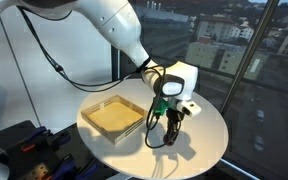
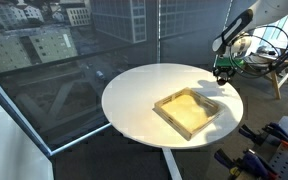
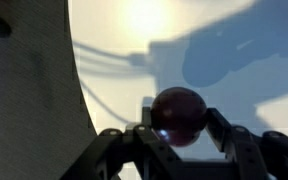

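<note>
My gripper (image 3: 178, 128) is shut on a dark red ball (image 3: 178, 113), round and glossy, held between the two black fingers in the wrist view. In an exterior view the gripper (image 1: 166, 122) hangs low over the round white table (image 1: 199, 140), to the right of a shallow wooden tray (image 1: 116, 116); the ball is too small to make out there. In an exterior view the gripper (image 2: 222, 72) is at the far side of the table (image 2: 134, 100), beyond the tray (image 2: 189, 111). The tray looks empty.
Large windows with a city view stand behind the table. A black cable hangs from the arm near the gripper (image 1: 162, 142). A black bench with clamps stands beside the table. A stand with cables (image 2: 274, 60) is nearby.
</note>
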Controlling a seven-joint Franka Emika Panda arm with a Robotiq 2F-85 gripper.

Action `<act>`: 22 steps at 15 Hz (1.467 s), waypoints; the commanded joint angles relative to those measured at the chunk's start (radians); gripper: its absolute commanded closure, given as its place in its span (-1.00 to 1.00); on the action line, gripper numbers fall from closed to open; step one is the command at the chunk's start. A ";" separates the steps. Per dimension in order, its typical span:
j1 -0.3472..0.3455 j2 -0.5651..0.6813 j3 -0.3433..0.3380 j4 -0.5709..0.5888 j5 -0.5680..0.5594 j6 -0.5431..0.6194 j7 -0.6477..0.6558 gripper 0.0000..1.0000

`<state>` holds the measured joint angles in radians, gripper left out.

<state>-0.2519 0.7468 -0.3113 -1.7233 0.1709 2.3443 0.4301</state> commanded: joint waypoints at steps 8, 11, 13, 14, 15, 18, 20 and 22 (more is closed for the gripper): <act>0.007 -0.084 -0.003 0.009 -0.011 -0.087 0.024 0.35; 0.008 -0.108 -0.002 0.012 -0.014 -0.113 0.024 0.35; 0.004 -0.124 0.000 0.016 -0.011 -0.129 0.021 0.35; 0.003 -0.133 0.002 0.018 -0.009 -0.135 0.020 0.35; 0.002 -0.141 0.003 0.021 -0.008 -0.142 0.018 0.35; -0.004 -0.162 0.009 0.034 -0.006 -0.168 0.006 0.35; -0.012 -0.176 0.020 0.047 -0.001 -0.189 -0.018 0.35; -0.017 -0.183 0.030 0.059 0.004 -0.207 -0.039 0.35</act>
<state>-0.2486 0.5889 -0.3062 -1.6885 0.1708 2.1888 0.4249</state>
